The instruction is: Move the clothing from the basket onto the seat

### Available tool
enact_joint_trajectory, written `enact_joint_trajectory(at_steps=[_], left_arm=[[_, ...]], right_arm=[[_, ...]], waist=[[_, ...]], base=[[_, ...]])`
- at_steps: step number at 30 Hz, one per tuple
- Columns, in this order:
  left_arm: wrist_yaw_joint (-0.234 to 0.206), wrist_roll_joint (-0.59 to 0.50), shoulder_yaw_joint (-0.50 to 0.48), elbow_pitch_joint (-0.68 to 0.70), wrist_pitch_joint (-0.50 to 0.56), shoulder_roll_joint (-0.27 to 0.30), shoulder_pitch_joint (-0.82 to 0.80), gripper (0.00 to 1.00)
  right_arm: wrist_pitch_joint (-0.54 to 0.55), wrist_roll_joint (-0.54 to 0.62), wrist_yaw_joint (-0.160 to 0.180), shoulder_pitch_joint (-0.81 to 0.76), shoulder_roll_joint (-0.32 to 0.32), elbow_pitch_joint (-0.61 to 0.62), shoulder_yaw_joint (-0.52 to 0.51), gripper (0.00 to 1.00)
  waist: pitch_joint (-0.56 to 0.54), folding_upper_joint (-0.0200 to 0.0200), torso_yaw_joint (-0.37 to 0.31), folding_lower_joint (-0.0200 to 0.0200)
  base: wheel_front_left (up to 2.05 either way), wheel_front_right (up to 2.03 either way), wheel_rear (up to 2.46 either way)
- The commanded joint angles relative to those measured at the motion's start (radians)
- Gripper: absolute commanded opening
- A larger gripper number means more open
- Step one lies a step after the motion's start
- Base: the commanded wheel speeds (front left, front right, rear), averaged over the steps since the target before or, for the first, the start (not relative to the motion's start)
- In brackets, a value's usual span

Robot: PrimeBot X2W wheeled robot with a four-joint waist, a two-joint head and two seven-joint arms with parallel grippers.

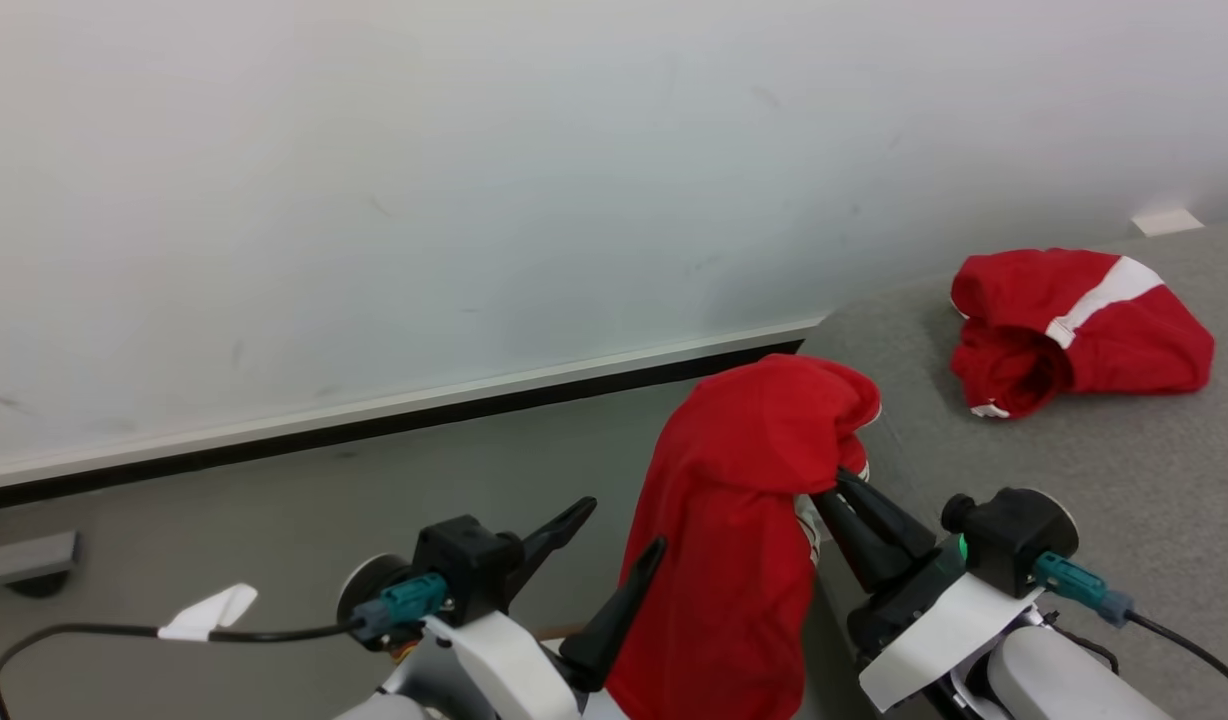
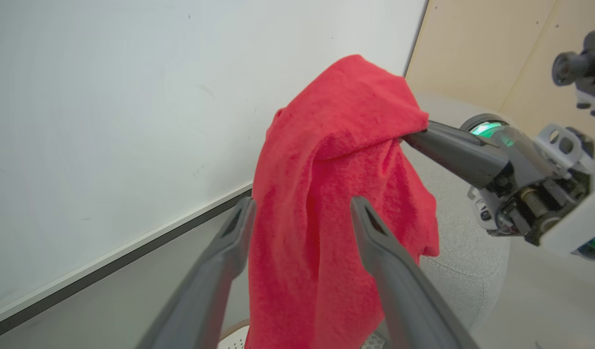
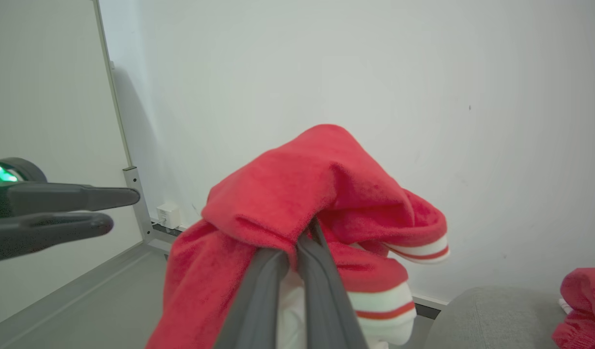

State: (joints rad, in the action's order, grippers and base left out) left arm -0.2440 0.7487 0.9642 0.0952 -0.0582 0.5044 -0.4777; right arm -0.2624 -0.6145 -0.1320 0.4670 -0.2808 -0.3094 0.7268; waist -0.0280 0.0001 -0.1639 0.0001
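Right gripper [image 1: 839, 478]: your two fingers are pressed together on a fold near the top of the held garment [image 1: 734, 480], which drapes over the fingertips and hangs well below them.
Left gripper [image 1: 622, 525]: fingers spread wide, gripping nothing; the red cloth hangs just ahead of them (whether it touches them cannot be told).
Held garment: in the air between your two grippers, with white-and-red striped cuffs showing just beyond the right fingers.
Second garment [image 1: 1084, 335]: crumpled red with a white stripe, lying on the seat [image 1: 1074, 470] well beyond your right gripper.
Seat: light grey, below and ahead of your right gripper.
Basket [image 2: 233, 342]: a sliver of white perforated plastic beneath your left fingers, under the hanging cloth.
Backdrop: pale wall [image 1: 474, 180] and grey floor [image 1: 274, 520] ahead of your left gripper.
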Motion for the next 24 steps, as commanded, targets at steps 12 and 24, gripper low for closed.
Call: enact_joint_trajectory(at_steps=[12, 24], left_arm=[[-0.003, -0.001, -0.004, 0.003, -0.021, 0.001, 0.009, 1.00], [0.007, -0.010, 0.003, 0.003, -0.033, -0.011, -0.008, 1.00]], right_arm=[[-0.003, 0.042, 0.003, -0.044, -0.053, 0.101, -0.121, 0.00], [-0.003, 0.066, 0.003, -0.091, -0.119, 0.178, -0.263, 0.00]], waist=[[0.028, -0.0001, -0.144, -0.0001], [0.078, -0.0001, -0.230, -0.0001]], base=[[0.00, 0.00, 0.00], [0.00, 0.00, 0.00]])
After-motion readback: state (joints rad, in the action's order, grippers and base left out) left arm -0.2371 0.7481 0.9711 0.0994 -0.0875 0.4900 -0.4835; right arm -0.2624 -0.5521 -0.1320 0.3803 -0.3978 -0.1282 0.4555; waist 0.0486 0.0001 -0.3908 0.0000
